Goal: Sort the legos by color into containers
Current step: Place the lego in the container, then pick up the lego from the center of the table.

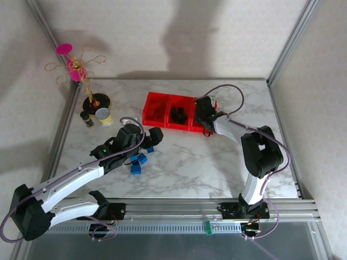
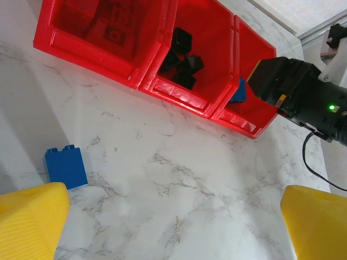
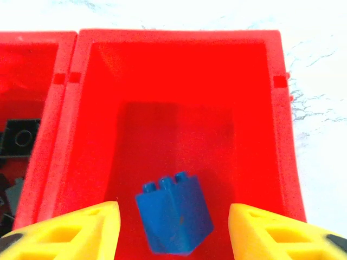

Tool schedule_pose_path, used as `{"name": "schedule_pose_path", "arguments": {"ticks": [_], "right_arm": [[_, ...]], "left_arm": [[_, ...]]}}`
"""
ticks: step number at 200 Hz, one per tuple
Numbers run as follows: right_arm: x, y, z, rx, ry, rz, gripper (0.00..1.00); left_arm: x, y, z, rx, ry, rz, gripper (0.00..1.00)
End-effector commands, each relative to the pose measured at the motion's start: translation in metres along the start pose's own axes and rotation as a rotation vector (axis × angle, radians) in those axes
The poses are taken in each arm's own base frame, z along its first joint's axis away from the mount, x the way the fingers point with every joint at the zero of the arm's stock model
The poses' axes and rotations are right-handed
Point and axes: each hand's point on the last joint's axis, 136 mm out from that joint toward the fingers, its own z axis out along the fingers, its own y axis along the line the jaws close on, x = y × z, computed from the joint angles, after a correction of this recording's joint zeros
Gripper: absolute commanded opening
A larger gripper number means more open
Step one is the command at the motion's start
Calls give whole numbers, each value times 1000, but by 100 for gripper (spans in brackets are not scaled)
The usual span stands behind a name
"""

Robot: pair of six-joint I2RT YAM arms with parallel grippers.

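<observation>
The blue brick (image 3: 174, 216) is seen loose between the spread fingers of the right gripper (image 3: 172, 206), over the end bin (image 3: 179, 70). A straight lift clear of the rim is advised. The left gripper (image 2: 173, 216) is likewise held spread.

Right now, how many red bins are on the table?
3, joined in a row: the left bin with red bricks, the middle bin with black bricks, the right bin under the right gripper.
</observation>
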Motion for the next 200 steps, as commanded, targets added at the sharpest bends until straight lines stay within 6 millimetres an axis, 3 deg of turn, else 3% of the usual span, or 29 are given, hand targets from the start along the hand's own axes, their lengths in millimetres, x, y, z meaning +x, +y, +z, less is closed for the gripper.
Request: {"name": "schedule_pose_path", "arguments": {"ticks": [1,42,65,106,145,200], "right_arm": [[-24,4,-24,-34,-51,13,56],[-18,41,-70,-127,-84,-37,61],[5,65,-89,-206,-57,-60,63],[65,136,-120,-366,8,-161,69],[104,187,-127,-487,68,-203,73],[143,239,-113,-534,121,-274,76]], "left_arm": [[-12,-11,-4,13,-33,24,100],[-19,-8,-17,5,-68,18,100],[-20,2,-26,-15,-89,14,100],[-13,29,-38,-90,-105,-8,100],[-5,49,-47,-114,-118,-57,100],[-5,73,-64,-170,-164,-97,100]]}}
